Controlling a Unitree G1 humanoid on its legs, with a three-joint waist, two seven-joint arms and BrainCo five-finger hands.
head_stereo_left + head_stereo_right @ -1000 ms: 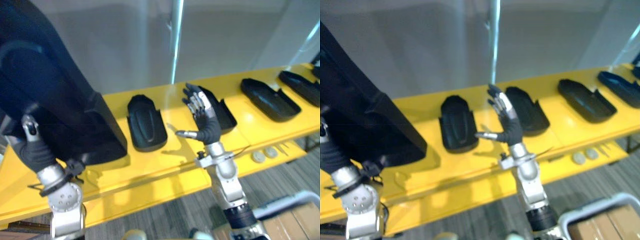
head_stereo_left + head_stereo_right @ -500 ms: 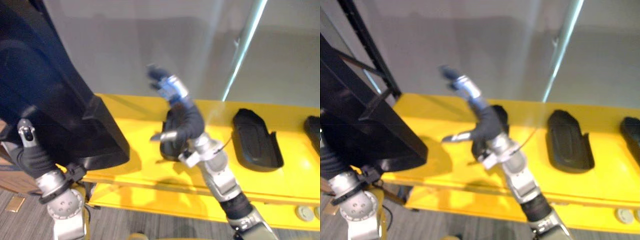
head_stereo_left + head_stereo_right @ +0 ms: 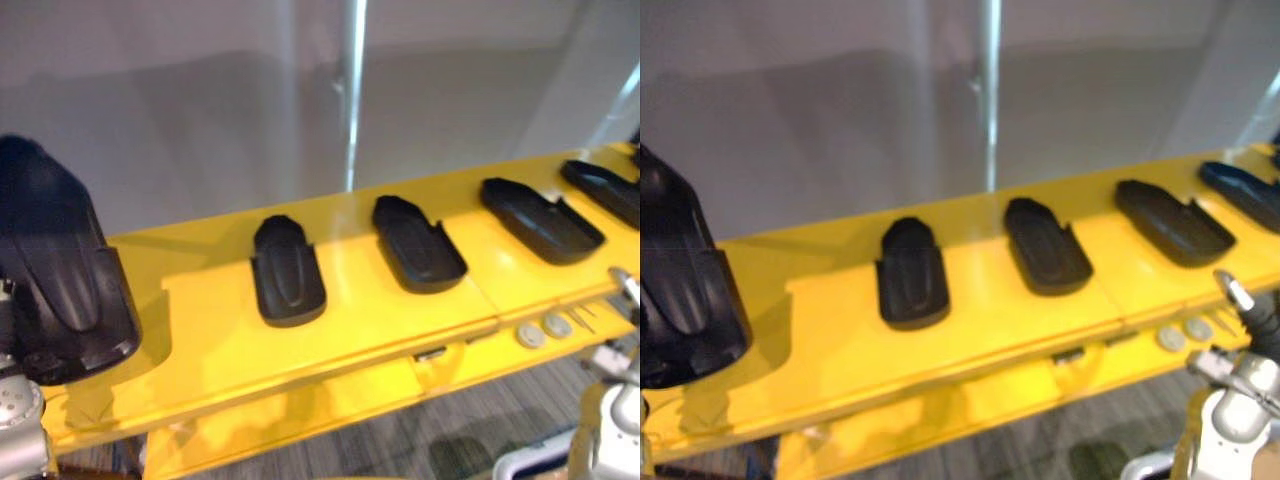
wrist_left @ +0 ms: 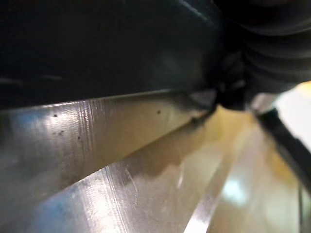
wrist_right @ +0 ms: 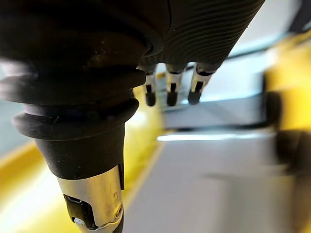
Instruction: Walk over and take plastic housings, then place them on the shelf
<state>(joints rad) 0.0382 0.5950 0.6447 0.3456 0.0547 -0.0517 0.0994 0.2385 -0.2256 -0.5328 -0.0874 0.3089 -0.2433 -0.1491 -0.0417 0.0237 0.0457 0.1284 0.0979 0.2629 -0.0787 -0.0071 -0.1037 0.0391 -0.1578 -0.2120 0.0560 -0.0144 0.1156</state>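
Several black plastic housings lie in a row on the yellow shelf (image 3: 210, 320): one (image 3: 288, 272) left of the middle, one (image 3: 418, 243) at the middle, one (image 3: 540, 208) to the right, and another (image 3: 605, 190) at the far right. A larger black housing (image 3: 60, 280) hangs over the shelf's left end, right above my left arm. In the left wrist view this housing (image 4: 97, 43) sits just over the shelf surface, held in my left hand (image 4: 272, 58). My right hand (image 3: 1240, 297) is low at the right edge, in front of the shelf, open and empty, its fingers (image 5: 170, 92) straight.
Two small round discs (image 3: 545, 330) and some small metal bits lie on the shelf's lower front ledge. A metal post (image 3: 355, 90) and a grey panel stand behind the shelf. Grey carpet (image 3: 480, 440) lies below, with a white-rimmed box (image 3: 530, 465) at the lower right.
The camera has swung. My right hand has moved from above the shelf to the lower right edge. The large housing now sits lower, over the shelf's left end.
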